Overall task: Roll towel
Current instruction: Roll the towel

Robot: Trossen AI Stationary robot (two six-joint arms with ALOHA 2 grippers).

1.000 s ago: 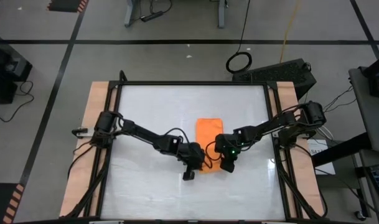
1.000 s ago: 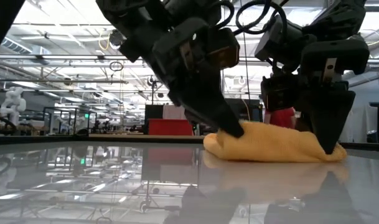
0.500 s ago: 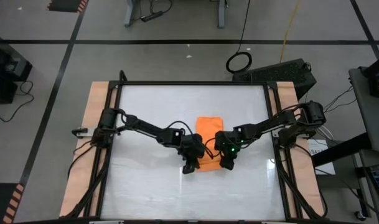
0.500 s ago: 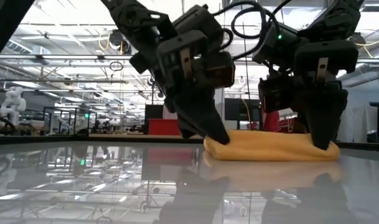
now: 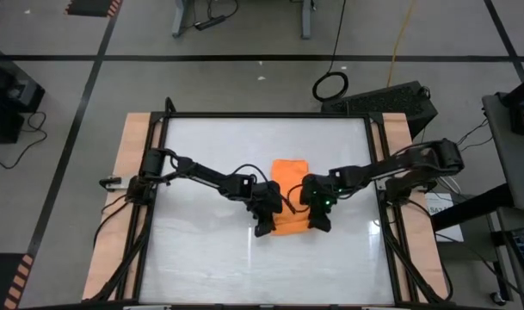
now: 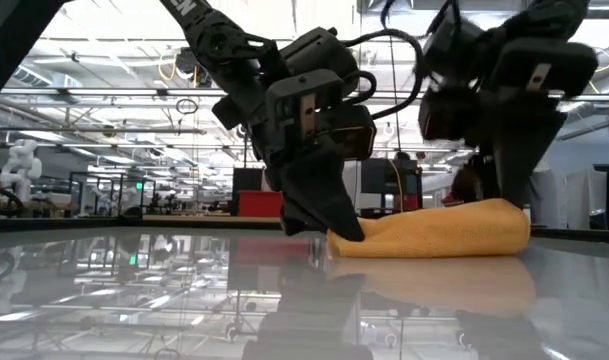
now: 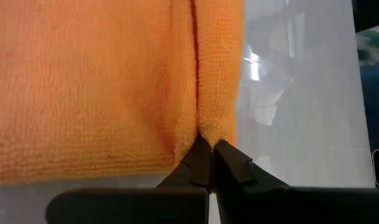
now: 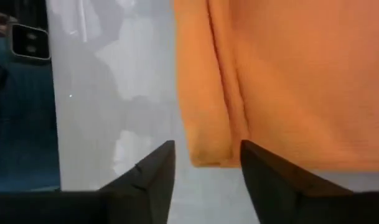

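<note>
Orange towel (image 5: 289, 195) lies lengthwise front-to-back; left hand (image 5: 263, 226) pinches its rolled edge, right hand (image 5: 317, 223) spread apart.

Left gripper (image 5: 263, 226) clamped tight, right gripper (image 5: 320, 224) parted, both low, facing inward.

Some lettering in view: white letters on the left arm, a printed sign at the table's right.
</note>
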